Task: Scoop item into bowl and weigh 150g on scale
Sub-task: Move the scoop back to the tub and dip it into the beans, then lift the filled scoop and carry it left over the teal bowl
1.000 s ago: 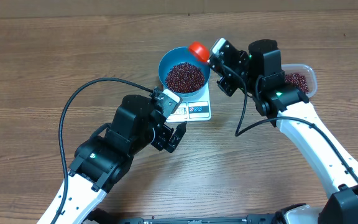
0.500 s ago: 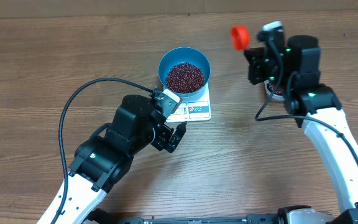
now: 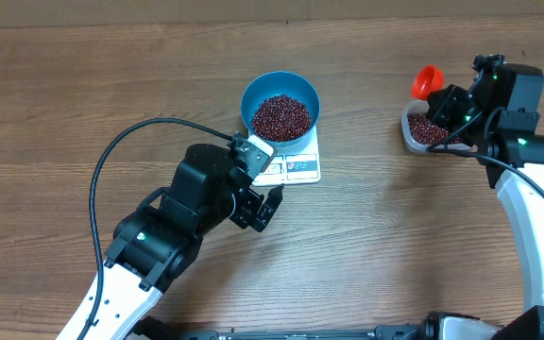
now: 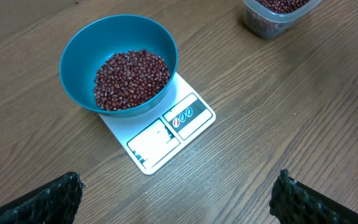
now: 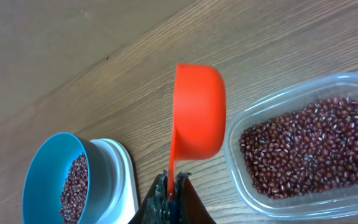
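Observation:
The blue bowl (image 3: 253, 94) stands on the white scale (image 3: 296, 167) and holds a heap of red-brown beans (image 3: 281, 115). My left gripper (image 3: 264, 210) hovers just below the scale, open and empty, its fingertips (image 4: 55, 196) far apart over bare wood. From there the bowl (image 4: 79, 43) and scale (image 4: 166, 134) lie straight ahead. My right gripper (image 5: 173, 186) is shut on the handle of an orange scoop (image 5: 197, 112). The scoop (image 3: 427, 81) hangs at the upper left rim of the clear tub (image 3: 409, 142) of beans. I see into the cup's open mouth.
The clear tub (image 5: 291, 196) sits at the far right of the wooden table, well apart from the scale (image 5: 120, 168). A black cable (image 3: 111, 161) loops from the left arm over the table's left half.
My right arm has swung the orange scoop away from the bowl's rim and rightwards to the tub. The left arm, bowl and scale have not moved.

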`<state>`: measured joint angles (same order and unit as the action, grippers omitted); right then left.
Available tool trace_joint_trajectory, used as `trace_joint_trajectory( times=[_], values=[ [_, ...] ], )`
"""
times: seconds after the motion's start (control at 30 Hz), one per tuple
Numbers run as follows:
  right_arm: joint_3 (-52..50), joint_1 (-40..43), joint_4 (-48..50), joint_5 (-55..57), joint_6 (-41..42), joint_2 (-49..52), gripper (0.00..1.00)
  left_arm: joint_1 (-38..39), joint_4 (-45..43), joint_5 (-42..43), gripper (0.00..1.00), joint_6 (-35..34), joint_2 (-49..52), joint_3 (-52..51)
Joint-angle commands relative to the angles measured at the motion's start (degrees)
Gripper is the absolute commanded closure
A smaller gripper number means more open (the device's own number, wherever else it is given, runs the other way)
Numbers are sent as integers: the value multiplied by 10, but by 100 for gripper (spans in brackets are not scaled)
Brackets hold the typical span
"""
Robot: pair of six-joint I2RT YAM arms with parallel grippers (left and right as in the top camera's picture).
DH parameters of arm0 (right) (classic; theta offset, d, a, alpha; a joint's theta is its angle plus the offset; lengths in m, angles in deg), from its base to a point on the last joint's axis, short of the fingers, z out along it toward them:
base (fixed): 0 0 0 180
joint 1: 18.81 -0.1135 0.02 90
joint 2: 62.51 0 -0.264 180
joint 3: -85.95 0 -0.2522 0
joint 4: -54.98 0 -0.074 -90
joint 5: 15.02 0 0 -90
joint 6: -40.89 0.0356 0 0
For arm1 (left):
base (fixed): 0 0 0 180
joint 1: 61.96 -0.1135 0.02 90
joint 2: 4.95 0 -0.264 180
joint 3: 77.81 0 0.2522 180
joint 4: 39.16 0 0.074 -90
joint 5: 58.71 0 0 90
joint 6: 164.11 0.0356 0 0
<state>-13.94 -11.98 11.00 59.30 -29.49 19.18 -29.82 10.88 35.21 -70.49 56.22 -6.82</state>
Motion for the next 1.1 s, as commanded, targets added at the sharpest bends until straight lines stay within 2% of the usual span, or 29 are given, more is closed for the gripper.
trace_joint_trajectory(
  times=[0.0, 0.57, 1.07],
  values=[
    [20, 1, 0, -5, 16, -11, 96, -3, -1, 5, 1, 11, 3, -5],
    [20, -13, -2, -121, 12, -10, 96, -3, -1, 5, 1, 11, 3, -5],
    [19, -156, 15, -108, -23, 59, 96, -3, -1, 5, 1, 11, 3, -5]
  ],
)
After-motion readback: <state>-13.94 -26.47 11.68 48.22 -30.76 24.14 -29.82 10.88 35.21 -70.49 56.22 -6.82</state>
